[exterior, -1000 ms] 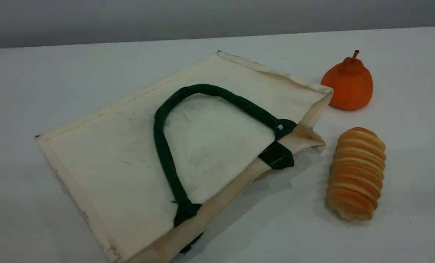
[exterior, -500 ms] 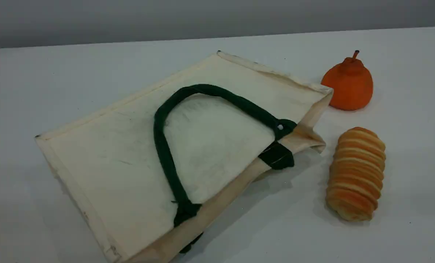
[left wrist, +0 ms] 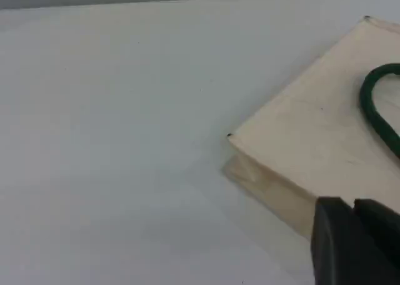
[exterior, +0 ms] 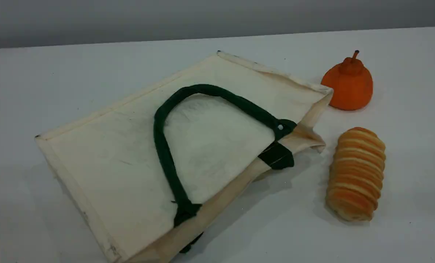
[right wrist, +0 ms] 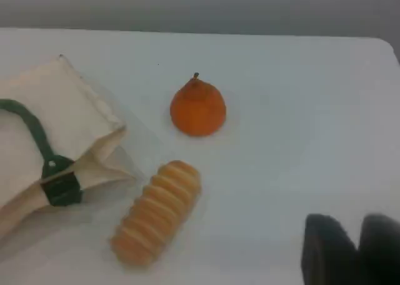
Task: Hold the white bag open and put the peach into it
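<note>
- An orange pear-shaped fruit [exterior: 348, 87] stands upright, stem up, on the far right of a white table [exterior: 56, 80].
- A ridged golden bread roll [exterior: 356, 174] lies lengthwise nearer the camera, close to the fruit but not touching it.
- A plain grey wall [exterior: 202, 18] rises behind.

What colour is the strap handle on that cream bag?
Dark green; the handle shows best in the scene view.

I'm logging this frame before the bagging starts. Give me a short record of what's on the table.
bag: white bag lying flat, mouth toward the bread
handle: green strap folded across the bag's top
fruit: orange peach upright, right of bag
bread: ridged roll, nearer the camera than the peach
peach: in view
grippers: left gripper, right gripper touching nothing
</note>
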### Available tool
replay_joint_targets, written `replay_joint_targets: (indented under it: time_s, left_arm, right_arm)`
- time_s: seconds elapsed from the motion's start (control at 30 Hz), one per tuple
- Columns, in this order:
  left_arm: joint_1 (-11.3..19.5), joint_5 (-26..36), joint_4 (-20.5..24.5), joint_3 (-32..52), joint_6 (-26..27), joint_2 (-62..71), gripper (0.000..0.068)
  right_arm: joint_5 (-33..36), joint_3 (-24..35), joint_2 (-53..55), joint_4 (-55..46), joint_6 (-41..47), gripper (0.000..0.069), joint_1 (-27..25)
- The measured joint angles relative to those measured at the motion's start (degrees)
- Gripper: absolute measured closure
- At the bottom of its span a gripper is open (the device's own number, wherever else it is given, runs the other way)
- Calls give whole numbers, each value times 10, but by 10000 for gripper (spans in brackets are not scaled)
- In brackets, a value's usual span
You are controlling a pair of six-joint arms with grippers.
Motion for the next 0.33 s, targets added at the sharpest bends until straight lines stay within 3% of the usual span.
replay_joint_targets:
  time_s: [0.33]
  left_arm:
    - [0,0,0,0,0,0,584]
  right_arm:
    - [0,0,0,0,-1,568,0]
